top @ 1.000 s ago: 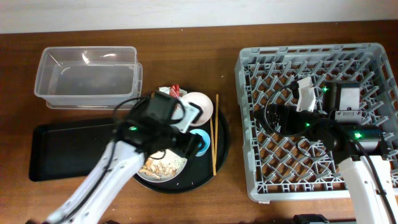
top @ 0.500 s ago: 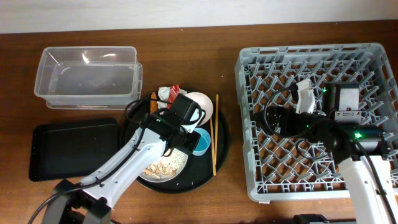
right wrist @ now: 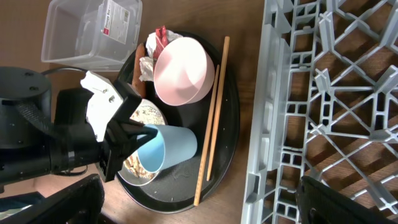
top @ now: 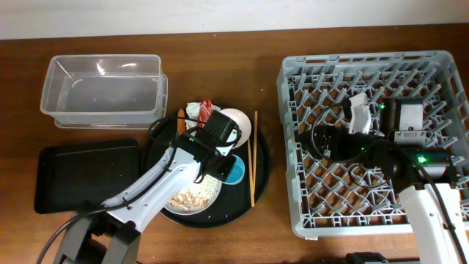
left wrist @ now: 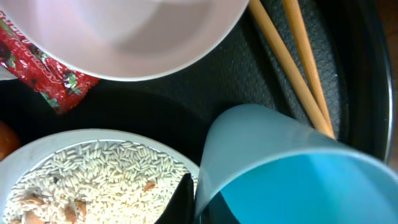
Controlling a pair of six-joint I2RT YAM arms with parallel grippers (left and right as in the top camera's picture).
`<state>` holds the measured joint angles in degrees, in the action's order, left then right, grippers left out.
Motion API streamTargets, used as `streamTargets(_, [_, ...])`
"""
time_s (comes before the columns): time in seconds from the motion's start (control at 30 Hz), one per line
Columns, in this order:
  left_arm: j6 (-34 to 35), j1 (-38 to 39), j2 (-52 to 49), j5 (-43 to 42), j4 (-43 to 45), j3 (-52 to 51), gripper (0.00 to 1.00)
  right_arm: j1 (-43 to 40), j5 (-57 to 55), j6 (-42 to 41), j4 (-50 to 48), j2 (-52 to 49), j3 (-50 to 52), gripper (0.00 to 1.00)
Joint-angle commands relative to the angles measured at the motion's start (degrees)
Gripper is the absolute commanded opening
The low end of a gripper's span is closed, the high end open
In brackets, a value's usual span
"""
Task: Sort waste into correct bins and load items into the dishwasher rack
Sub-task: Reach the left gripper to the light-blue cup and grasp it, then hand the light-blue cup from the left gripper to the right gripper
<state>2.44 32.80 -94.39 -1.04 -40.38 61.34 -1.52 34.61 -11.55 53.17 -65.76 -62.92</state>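
We see the left gripper (top: 229,163) down over the round black tray (top: 261,176), pinching the wall of the light-blue cup (top: 237,169): 1 dark finger (left wrist: 183,199) presses the outside of the cup just beside the plate (top: 192,199), the other reaches in at the mouth. In the right wrist view the cup is tipped, its mouth toward that gripper. It sits on the tray between the plate, which holds the rice scraps (left wrist: 93,180), and the 2 chopsticks (top: 253,158) lying along the tray's right side. The pink bowl (top: 236,125) stands just behind the cup, with a red-and-white wrapper (top: 201,108) and the carrot (top: 180,117) at its left. The clear tub (top: 102,92) and the shallow black tray (top: 80,176) lie to the left on the desk (top: 220,59). The right gripper (top: 359,111) hangs over the dishwasher rack (top: 322,213), its fingers spread and holding nothing.
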Motion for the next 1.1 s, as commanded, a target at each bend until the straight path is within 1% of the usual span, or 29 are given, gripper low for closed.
streamTargets(0.0, [-0.1,0.1,2.0,0.8,-3.8,5.1,0.00,-0.4,0.8,0.4,0.1,0.1,-1.5,0.98])
streamTargets(0.13, [-0.1,0.0,4.8,0.1,-12.3,12.9,0.01,-0.4,0.8,0.4,0.2,0.1,-1.5,0.98])
streamTargets(0.17, [-0.1,0.0,5.6,-1.4,-14.3,14.9,0.01,-0.4,0.8,0.4,0.3,0.1,-1.5,0.98])
streamTargets(0.2, [-0.1,-0.6,6.6,-4.9,-15.6,16.9,0.01,-0.4,0.8,0.4,0.5,0.1,-1.5,0.98])
streamTargets(0.3, [-1.5,-3.5,8.6,-14.5,-14.7,18.7,0.00,-0.4,0.8,0.3,0.4,0.1,-1.5,0.99])
streamTargets(0.37, [-2.7,-8.1,9.9,-25.4,-12.7,18.8,0.01,-0.4,2.4,-1.6,-0.7,0.1,-1.5,0.98])
streamTargets(0.43, [-3.0,-14.1,9.9,-38.9,-12.2,18.7,0.01,-0.4,6.9,-1.8,-2.6,0.1,-1.5,0.99])
streamTargets(0.47, [-4.8,-19.2,9.4,-50.2,-12.2,18.7,0.01,-0.4,11.1,-1.8,-4.3,0.1,-1.5,0.98])
streamTargets(0.53, [-7.2,-25.6,8.4,-65.5,-12.2,18.7,0.01,-0.3,18.7,-1.7,-8.0,0.1,-1.5,0.91])
streamTargets(0.57, [-7.3,-27.5,7.9,-70.5,-12.2,18.7,0.00,0.3,22.4,-1.2,-10.6,0.1,-1.5,0.89])
streamTargets(0.67, [-7.3,-29.4,7.0,-77.8,-12.2,18.7,0.00,3.4,28.7,-0.8,-18.6,0.1,-1.5,0.88])
streamTargets(0.77, [-7.3,-29.5,6.8,-82.3,-12.2,18.7,0.00,8.6,29.9,-0.8,-26.6,0.1,-1.5,0.88])
streamTargets(0.83, [-7.3,-29.5,6.8,-85.0,-12.2,18.7,0.00,11.5,29.2,-0.7,-30.3,0.1,-1.5,0.88])
streamTargets(0.9, [-7.2,-29.5,6.9,-85.9,-12.2,18.7,0.00,13.8,27.6,-0.7,-33.6,0.1,-1.5,0.88])
streamTargets(1.07, [-7.2,-29.4,6.9,-88.8,-12.2,18.7,0.01,17.4,21.6,-0.9,-36.0,-0.2,-1.5,0.88])
